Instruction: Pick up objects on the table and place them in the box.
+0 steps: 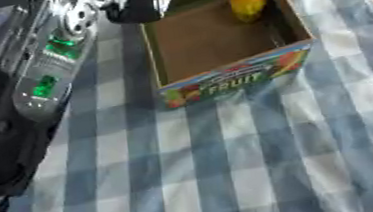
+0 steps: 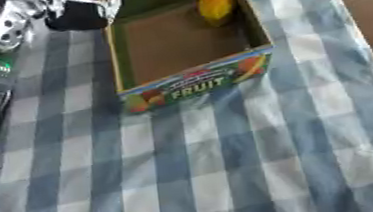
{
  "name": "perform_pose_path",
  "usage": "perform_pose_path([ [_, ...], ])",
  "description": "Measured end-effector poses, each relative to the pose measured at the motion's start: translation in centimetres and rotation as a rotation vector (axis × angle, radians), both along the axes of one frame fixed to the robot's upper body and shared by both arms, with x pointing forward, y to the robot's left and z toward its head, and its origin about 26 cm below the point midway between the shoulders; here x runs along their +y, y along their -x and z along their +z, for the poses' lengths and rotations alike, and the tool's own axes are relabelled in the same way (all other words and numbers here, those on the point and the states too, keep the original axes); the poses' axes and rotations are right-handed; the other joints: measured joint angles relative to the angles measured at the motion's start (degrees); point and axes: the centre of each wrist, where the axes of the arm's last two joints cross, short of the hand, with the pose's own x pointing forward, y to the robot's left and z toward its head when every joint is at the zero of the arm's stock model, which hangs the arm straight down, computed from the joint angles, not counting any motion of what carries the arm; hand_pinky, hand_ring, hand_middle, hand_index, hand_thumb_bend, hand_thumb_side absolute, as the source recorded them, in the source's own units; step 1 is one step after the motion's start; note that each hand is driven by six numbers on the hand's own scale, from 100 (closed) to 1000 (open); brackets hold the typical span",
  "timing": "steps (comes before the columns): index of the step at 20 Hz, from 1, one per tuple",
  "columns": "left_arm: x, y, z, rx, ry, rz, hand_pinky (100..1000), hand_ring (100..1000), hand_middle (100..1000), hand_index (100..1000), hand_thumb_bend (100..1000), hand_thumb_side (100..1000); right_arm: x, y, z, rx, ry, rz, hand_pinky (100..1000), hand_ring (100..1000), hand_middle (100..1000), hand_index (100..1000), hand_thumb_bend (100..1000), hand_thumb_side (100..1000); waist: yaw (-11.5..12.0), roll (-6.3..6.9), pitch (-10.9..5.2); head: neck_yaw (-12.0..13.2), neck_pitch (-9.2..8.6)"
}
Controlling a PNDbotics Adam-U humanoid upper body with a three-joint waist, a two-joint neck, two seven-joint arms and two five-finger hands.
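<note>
A blue-checked cloth covers the table. The left arm fills the 9 o'clock side; its hand is at 12 o'clock, by the box's far-left corner, fingers unclear. In the box, far side, lies a mango.

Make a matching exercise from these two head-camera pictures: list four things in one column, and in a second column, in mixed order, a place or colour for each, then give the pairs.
Things:
1. yellow-orange fruit
2. box
3. tablecloth
4. left arm

Descriptions:
A. blue and white checks
B. comes in from the left side, black and silver with green lights
C. lies inside, near the far right corner
D. open-topped cardboard, with FRUIT printed on its near wall

Pairs: 1-C, 2-D, 3-A, 4-B
</note>
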Motion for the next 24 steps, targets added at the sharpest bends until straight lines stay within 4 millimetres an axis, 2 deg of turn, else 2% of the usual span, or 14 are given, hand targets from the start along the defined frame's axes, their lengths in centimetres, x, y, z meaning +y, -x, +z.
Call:
perform_pose_path([
  [4, -1.0, -1.2, -1.7, 0.047, -0.024, 0.012, 757, 784, 702, 571, 100, 100, 0.2, 0.0, 0.1, -0.005, 0.004, 0.009, 859, 938, 720, 810, 100, 547, -0.1, -0.05, 0.00, -0.7, -0.02],
  [6, -1.2, -1.7, -2.5, 0.071, -0.029, 0.022, 761, 794, 726, 636, 100, 100, 0.3, 0.0, 0.1, -0.003, 0.008, 0.012, 859, 939, 719, 810, 100, 551, -0.2, -0.06, 0.00, -0.9, -0.05],
  [8, -1.3, -2.2, -3.0, 0.090, -0.032, 0.031, 771, 815, 761, 707, 168, 100, 0.3, -0.1, 0.1, 0.001, 0.015, 0.016, 858, 938, 719, 810, 100, 551, -0.2, -0.06, 0.00, -1.1, -0.21],
  [9, -1.3, -2.3, -3.3, 0.098, -0.033, 0.034, 797, 847, 794, 800, 232, 100, 0.3, -0.1, 0.1, 0.002, 0.017, 0.016, 857, 939, 718, 810, 100, 552, -0.2, -0.06, 0.00, -1.2, -0.23],
  [11, -1.3, -2.5, -3.7, 0.111, -0.037, 0.040, 845, 888, 835, 869, 310, 100, 0.4, -0.1, 0.1, 0.004, 0.020, 0.018, 856, 939, 718, 810, 100, 553, -0.3, -0.06, 0.00, -1.2, -0.24],
  [14, -1.3, -2.7, -3.9, 0.111, -0.052, 0.055, 880, 923, 873, 915, 426, 106, 0.4, -0.1, 0.1, 0.007, 0.022, 0.019, 857, 939, 718, 810, 100, 553, -0.3, -0.06, 0.00, -1.2, -0.41],
  [17, -1.3, -2.7, -4.0, 0.103, -0.064, 0.078, 885, 934, 883, 933, 508, 239, 0.4, -0.1, 0.1, 0.008, 0.022, 0.022, 857, 939, 718, 810, 100, 554, -0.3, -0.04, 0.00, -1.2, -0.45],
  [18, -1.2, -2.7, -4.1, 0.101, -0.066, 0.083, 883, 933, 882, 931, 506, 237, 0.4, -0.1, 0.1, 0.008, 0.022, 0.023, 857, 939, 718, 810, 100, 554, -0.3, -0.02, 0.00, -1.2, -0.46],
  [21, -1.1, -2.5, -3.9, 0.086, -0.054, 0.089, 869, 929, 875, 924, 422, 178, 0.4, -0.1, 0.1, 0.009, 0.022, 0.024, 857, 939, 717, 810, 100, 554, -0.3, 0.05, 0.00, -1.2, -0.47],
  [24, -0.9, -2.1, -3.3, 0.063, -0.017, 0.089, 867, 929, 875, 923, 399, 170, 0.4, -0.1, 0.1, 0.010, 0.023, 0.024, 857, 939, 717, 809, 100, 554, -0.1, 0.05, -0.01, -1.2, -0.47],
])
